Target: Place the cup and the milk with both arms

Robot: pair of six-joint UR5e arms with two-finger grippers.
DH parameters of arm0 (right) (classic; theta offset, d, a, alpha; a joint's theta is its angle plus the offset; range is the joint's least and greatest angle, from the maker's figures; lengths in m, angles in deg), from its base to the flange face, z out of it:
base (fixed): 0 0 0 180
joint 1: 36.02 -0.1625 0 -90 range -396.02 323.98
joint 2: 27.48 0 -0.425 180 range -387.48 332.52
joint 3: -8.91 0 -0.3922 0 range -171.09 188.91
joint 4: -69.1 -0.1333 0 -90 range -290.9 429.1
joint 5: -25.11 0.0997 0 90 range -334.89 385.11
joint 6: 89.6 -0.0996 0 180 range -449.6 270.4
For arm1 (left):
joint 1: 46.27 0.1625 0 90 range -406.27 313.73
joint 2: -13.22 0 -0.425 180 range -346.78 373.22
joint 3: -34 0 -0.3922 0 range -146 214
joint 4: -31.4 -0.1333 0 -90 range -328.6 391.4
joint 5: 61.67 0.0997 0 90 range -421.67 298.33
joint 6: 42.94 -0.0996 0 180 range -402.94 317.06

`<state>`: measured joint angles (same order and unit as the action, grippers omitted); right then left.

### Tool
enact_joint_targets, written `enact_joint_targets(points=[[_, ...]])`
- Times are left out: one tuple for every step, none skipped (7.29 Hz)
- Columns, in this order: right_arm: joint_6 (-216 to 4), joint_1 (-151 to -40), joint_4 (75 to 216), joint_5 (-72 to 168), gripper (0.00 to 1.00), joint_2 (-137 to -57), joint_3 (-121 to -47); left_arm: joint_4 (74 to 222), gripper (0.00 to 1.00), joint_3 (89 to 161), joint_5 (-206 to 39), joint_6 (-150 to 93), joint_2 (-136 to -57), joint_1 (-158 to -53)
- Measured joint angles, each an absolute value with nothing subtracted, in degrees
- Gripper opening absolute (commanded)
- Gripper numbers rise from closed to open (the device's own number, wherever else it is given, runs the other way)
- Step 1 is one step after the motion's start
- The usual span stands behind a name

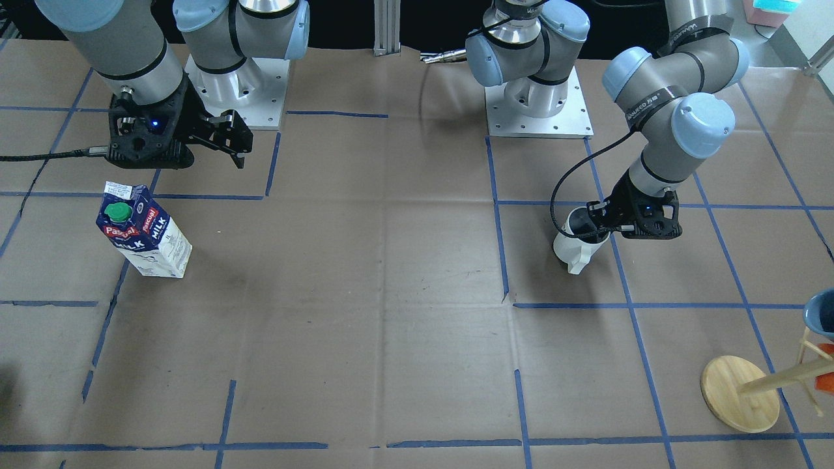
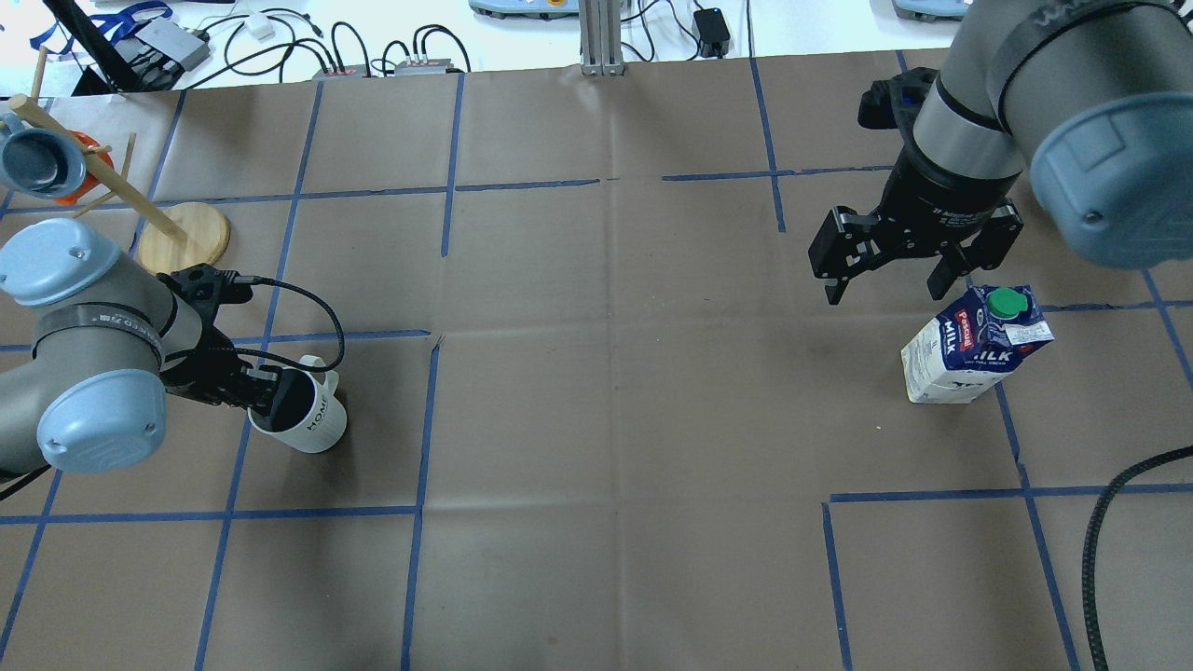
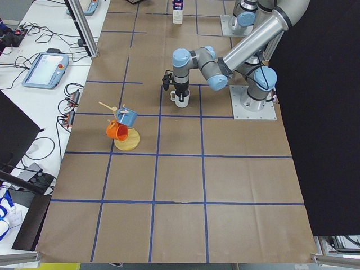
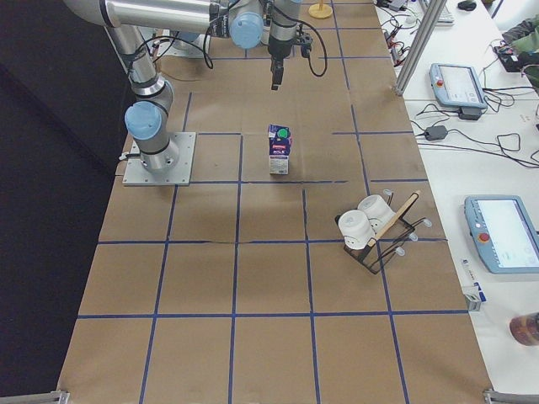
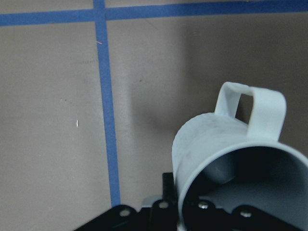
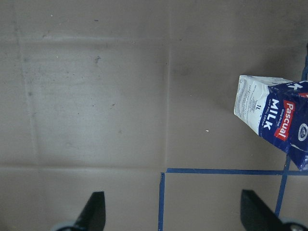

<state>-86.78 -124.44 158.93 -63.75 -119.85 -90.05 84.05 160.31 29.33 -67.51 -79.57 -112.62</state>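
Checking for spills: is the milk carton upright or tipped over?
Upright: the milk carton stands on its base, green cap on top, apart from the open right gripper.

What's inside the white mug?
One black finger of the left tool reaches down inside the mug, with the mug's wall between the tool's fingers. Nothing else shows in there, but the bottom is dark and partly covered by the tool.

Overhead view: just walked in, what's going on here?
Two arms, one thing each. The left gripper is shut on the cup, one finger inside its rim, low at the table; whether the cup is lifted or resting, I cannot tell. The right gripper is open and hangs beside the milk, which stands upright, untouched.
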Motion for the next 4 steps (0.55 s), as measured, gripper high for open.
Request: enact_joint_targets(points=[[-86.8, -124.4, 158.9, -63.8, 1.00, -119.8, -90.1, 83.6, 0.03, 160.0, 29.3, -66.2, -79.4, -112.8], [-86.8, -124.4, 158.9, -63.8, 1.00, -119.8, -90.1, 83.5, 0.03, 159.2, 29.2, -64.1, -79.1, -113.3], [-86.8, -124.4, 158.9, -63.8, 1.00, -119.9, -90.1, 83.7, 0.03, 157.8, 28.5, -62.1, -79.2, -114.3], [-86.8, -124.4, 158.9, -63.8, 1.00, -119.9, -90.1, 84.2, 0.03, 156.0, 27.5, -60.1, -79.4, -116.3]])
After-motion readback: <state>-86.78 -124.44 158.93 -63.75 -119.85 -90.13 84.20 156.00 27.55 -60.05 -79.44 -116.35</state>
